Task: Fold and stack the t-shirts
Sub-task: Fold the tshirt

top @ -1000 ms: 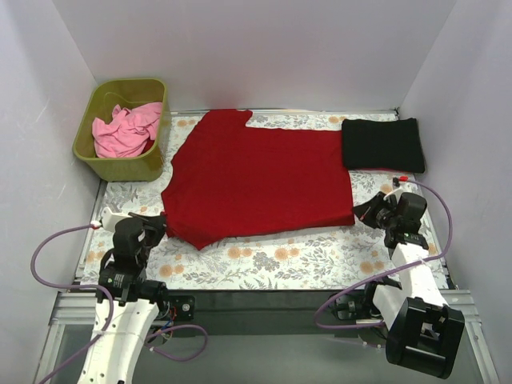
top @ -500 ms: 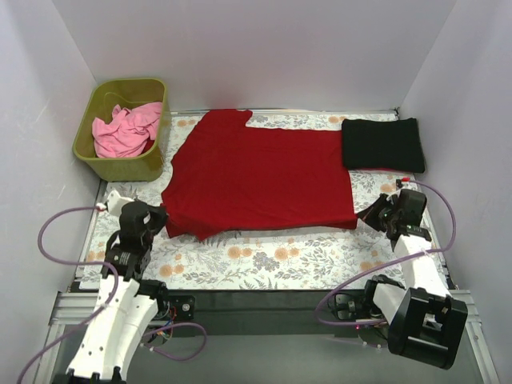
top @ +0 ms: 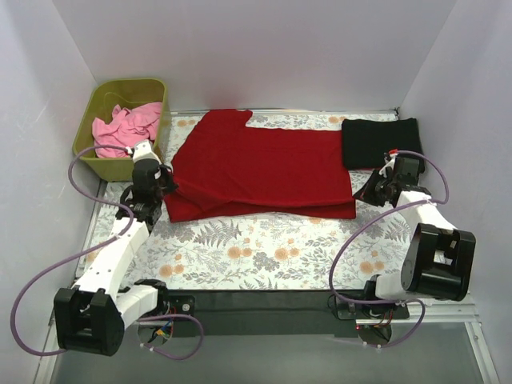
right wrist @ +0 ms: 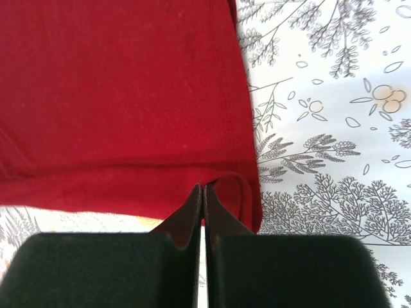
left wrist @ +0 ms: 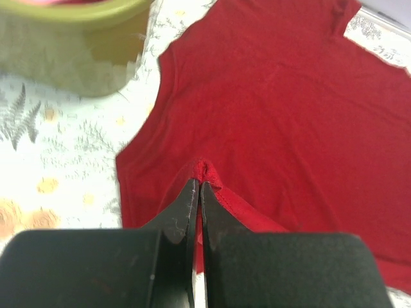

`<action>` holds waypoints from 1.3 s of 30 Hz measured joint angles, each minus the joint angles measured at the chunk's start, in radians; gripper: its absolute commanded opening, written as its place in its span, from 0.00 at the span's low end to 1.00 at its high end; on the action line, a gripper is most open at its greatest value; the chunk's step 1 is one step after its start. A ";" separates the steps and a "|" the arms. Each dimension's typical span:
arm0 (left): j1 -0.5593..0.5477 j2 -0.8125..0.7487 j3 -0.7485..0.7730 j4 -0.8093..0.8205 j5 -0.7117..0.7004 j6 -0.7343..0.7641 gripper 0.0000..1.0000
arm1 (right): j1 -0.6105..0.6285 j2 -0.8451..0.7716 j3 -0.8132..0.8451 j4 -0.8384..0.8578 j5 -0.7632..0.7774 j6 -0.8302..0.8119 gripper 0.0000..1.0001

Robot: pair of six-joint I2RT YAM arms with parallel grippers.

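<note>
A large dark red cloth t-shirt (top: 264,164) lies spread across the middle of the counter, on a white table cloth printed with ferns and orange flowers (top: 264,252). Its near edge is doubled, a strip of lower layer showing under the upper one. The left claw (left wrist: 198,183) is closed, its two black fingers pressed together on a small puckered fold of red cloth at the shirt's left near corner. The right claw (right wrist: 203,188) is likewise closed, nipping the hem at the shirt's right near corner, where the fabric curls over itself beside the bare printed cloth. A folded black t-shirt (top: 382,142) lies at the far right of the counter, its left edge touching or just overlapping the red shirt. A crumpled light pink t-shirt (top: 124,130) sits inside an olive-green plastic bin (top: 94,164) at the far left, just beside the red shirt's sleeve.
</note>
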 measured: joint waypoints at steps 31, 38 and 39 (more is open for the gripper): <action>-0.064 0.640 0.448 0.253 0.254 0.386 0.04 | 0.099 0.273 0.208 -0.073 0.129 -0.067 0.08; -0.075 0.697 0.474 0.261 0.238 0.381 0.45 | 0.099 0.270 0.198 -0.074 0.140 -0.062 0.28; -0.075 0.699 0.474 0.259 0.232 0.377 0.55 | 0.099 0.267 0.198 -0.074 0.140 -0.063 0.32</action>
